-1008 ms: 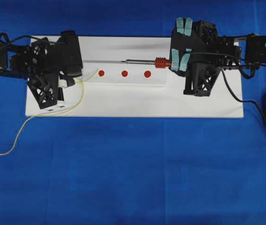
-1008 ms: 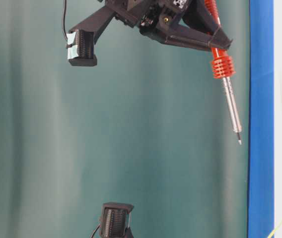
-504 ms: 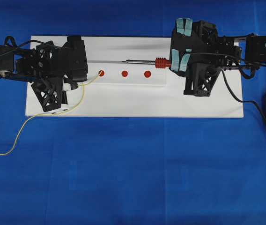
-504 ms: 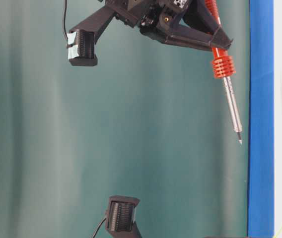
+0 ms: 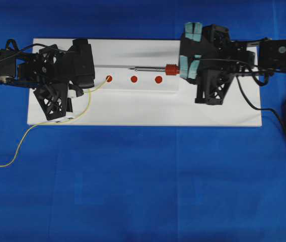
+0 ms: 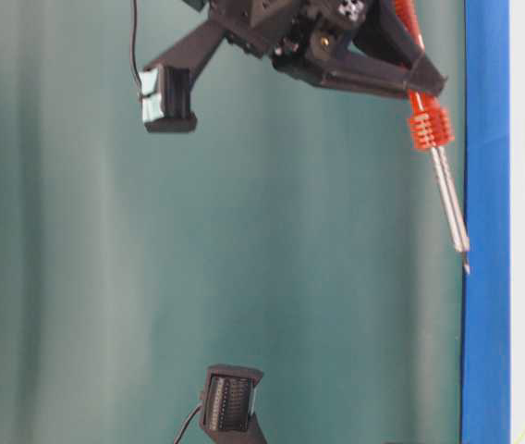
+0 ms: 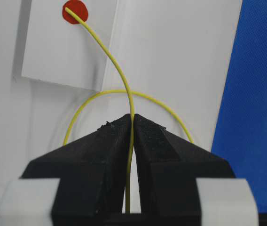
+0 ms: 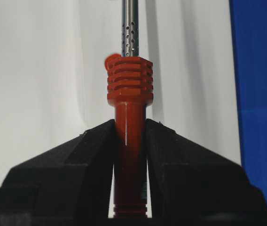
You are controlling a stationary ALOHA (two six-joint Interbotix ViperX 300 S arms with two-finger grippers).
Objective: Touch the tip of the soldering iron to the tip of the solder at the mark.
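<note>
Solder (image 7: pixel 117 70) is pinched between the pressed-together jaws of the left gripper (image 7: pixel 132 123), and its free end is laid on the leftmost of three red marks (image 5: pixel 109 78) on the white board (image 5: pixel 143 108). Behind the jaws, the yellow wire is seen curling in a loop on the board, and in the overhead view it trails off the board onto the blue surface (image 5: pixel 133 191) at the left. The soldering iron (image 8: pixel 129 99) is clamped by its orange-red handle in the right gripper (image 8: pixel 129 129), with the ribbed collar just ahead of the jaws. Its silver shaft (image 5: pixel 148 68) is pointed leftward along the board, above the row of marks. In the table-level view the tip (image 6: pixel 466 266) is held off the board, well apart from the solder's end.
</note>
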